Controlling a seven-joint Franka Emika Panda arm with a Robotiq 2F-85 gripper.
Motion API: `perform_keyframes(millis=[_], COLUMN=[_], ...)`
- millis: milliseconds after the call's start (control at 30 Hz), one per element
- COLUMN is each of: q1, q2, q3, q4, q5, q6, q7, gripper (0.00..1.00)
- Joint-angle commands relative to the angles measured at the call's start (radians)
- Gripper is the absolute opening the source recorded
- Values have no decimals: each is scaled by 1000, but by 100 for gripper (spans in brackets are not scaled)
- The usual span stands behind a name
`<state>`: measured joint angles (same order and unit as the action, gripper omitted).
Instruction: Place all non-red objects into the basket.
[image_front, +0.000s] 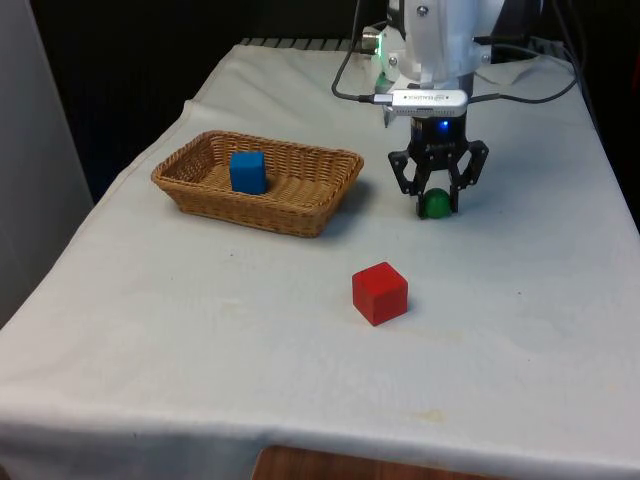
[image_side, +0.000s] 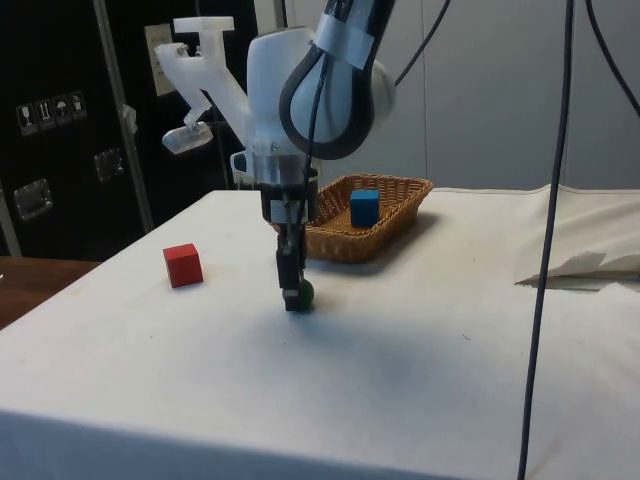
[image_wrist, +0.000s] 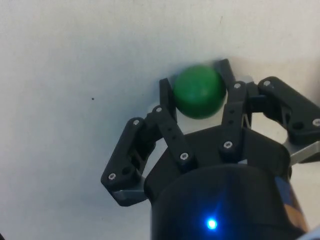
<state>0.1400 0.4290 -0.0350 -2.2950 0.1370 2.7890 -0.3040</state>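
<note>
now the jaws (image_wrist: 199, 95) are clamped on the green ball (image_wrist: 199, 92) — a finger on either side, ball low at the worktop (image_front: 200, 330), on the front view's right of the basket (image_front: 330, 190). the basket lies well apart toward the front view's left, rim higher than the ball, so a lift comes before any traverse. arm near vertical, wrist pointing straight down. blue cube (image_front: 247, 171) sits in the basket; red cube (image_front: 379, 293) on the cloth — it should stay there.

Open cloth between ball (image_front: 435, 204) and basket (image_front: 330, 205); red cube (image_front: 379, 293) well aside.
</note>
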Motion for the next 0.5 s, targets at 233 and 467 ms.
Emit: perform_keyframes(millis=[233, 467], q1=[0, 0], q2=[-30, -111], q3=[-1, -4], q4=[-5, -28], q5=[0, -1], q6=[-18, -75], q7=[0, 0], gripper=[0, 0])
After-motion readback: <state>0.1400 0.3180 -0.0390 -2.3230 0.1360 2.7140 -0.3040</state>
